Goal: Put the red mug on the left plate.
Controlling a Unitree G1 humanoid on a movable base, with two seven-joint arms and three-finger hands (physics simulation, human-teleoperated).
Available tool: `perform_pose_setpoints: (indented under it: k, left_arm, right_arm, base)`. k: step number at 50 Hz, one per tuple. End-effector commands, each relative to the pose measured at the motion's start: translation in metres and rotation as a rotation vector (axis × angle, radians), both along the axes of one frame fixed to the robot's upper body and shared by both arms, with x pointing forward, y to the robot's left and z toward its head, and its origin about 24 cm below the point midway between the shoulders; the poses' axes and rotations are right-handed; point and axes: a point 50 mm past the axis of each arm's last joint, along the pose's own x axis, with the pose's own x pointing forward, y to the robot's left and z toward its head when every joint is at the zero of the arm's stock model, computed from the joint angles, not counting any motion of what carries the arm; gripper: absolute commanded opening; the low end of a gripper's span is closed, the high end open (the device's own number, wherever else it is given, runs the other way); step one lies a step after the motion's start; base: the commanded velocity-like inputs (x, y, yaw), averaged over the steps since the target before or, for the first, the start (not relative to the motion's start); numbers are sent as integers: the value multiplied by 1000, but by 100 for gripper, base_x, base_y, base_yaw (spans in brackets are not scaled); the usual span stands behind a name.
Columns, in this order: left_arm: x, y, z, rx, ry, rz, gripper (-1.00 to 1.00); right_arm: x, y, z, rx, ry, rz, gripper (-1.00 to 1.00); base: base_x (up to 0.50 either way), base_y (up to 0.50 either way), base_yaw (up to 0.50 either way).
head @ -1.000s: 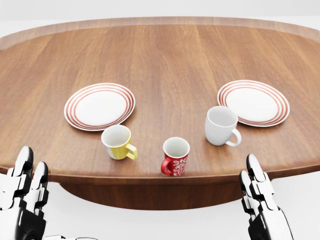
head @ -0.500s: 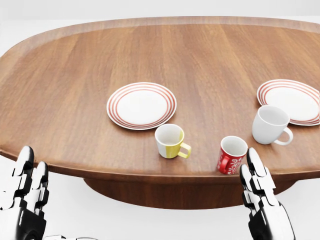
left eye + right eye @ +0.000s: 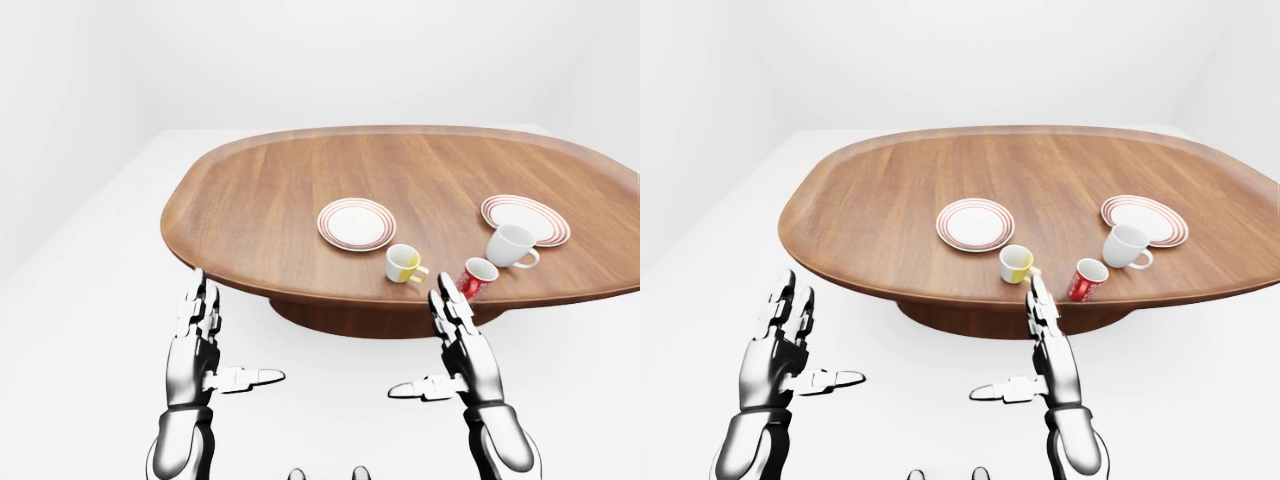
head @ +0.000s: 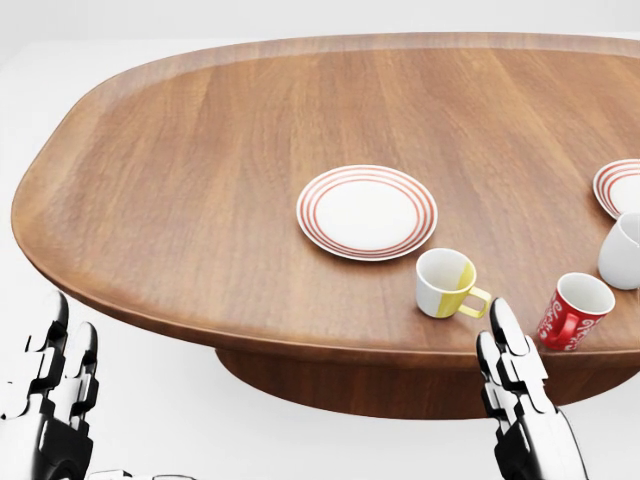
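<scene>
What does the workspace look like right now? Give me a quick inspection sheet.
Surface: oval wooden table, nothing spilled.
Job's things: red mug upright near the table's bottom edge; left plate bare.
Clutter: yellow mug between red mug and left plate; white mug beside right plate.
Hands: left hand and right hand open, below the table edge, holding nothing.
Cables: nothing seen.
Surroundings: plain white floor and walls.
</scene>
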Motion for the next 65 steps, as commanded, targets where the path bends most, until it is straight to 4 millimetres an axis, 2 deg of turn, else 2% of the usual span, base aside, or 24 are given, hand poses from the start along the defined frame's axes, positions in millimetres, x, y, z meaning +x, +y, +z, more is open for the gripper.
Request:
perform_pose_setpoints:
  k: [1, 16, 17, 22, 41, 65]
  left_arm:
    - [0, 0, 0, 1, 0, -1, 100]
    - [1, 0, -1, 0, 2, -2, 100]
    - [2, 0, -1, -4, 0, -4, 100]
    - [2, 0, 0, -4, -1, -3, 100]
    - [2, 0, -1, -4, -1, -2, 100]
    - [3, 0, -1, -2, 0, -3, 100]
  right_arm:
    - [-2, 0, -4, 5, 18, 0, 100]
    - [-4, 0, -5, 18, 26, 6, 100]
    - [1, 1, 2, -12, -9, 5, 100]
    - [2, 2, 4, -17, -16, 7, 100]
    - [-1, 2, -4, 1, 21, 13, 100]
    - [-2, 3, -6, 21, 29, 38, 100]
  base:
    - [3, 50, 0]
    - [3, 11, 0]
    - [50, 12, 0]
    - [50, 12, 0]
    - [50, 12, 0]
    - [50, -2, 0]
